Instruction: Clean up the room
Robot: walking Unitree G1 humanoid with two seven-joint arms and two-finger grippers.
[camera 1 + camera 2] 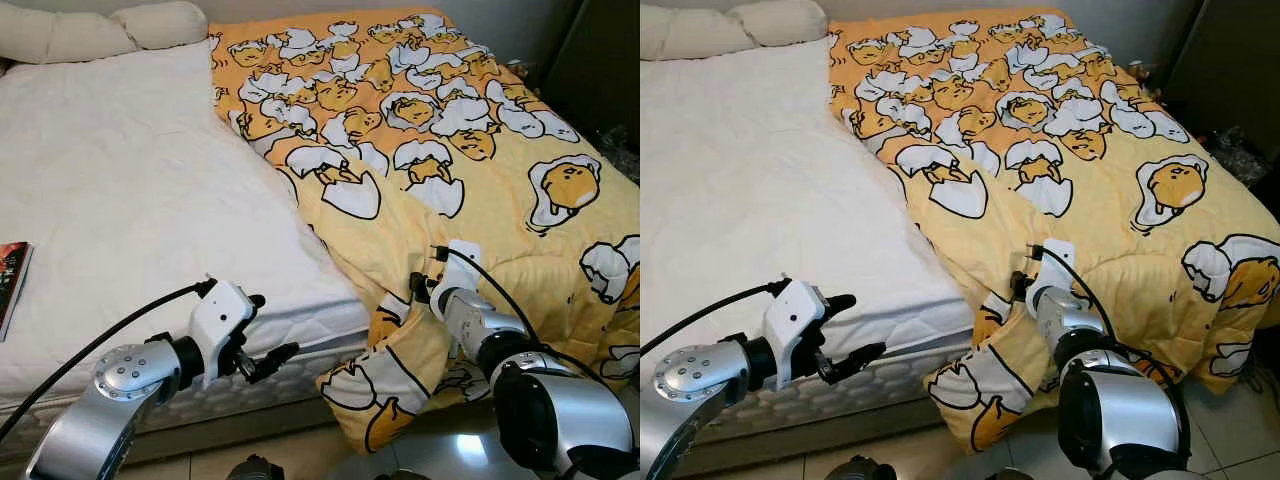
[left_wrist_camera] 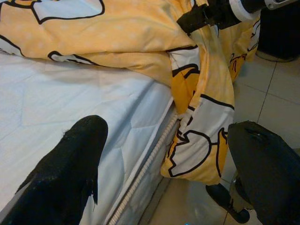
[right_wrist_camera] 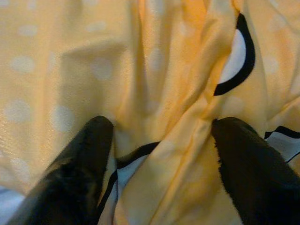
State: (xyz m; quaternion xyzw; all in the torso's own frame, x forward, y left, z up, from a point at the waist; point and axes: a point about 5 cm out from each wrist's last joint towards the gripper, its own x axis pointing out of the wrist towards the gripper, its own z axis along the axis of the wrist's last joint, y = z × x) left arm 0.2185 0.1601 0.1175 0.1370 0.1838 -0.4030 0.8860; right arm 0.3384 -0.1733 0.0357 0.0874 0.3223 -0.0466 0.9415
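Note:
A yellow duvet (image 1: 500,190) printed with egg cartoons covers the right half of the bed, folded back off the white mattress (image 1: 120,200). Its near corner (image 1: 385,390) hangs over the bed's front edge toward the floor. My right gripper (image 1: 420,286) presses into the duvet just above that corner; in the right wrist view its fingers (image 3: 84,154) stand open with a bunched fold of yellow fabric (image 3: 164,93) between them. My left gripper (image 1: 268,335) hovers open at the mattress's front edge, left of the hanging corner (image 2: 197,140), holding nothing.
A cream pillow (image 1: 100,30) lies at the head of the bed. A book (image 1: 12,275) rests on the mattress at the far left edge. Tiled floor (image 2: 276,75) runs along the bed's front. Dark furniture (image 1: 600,60) stands at the back right.

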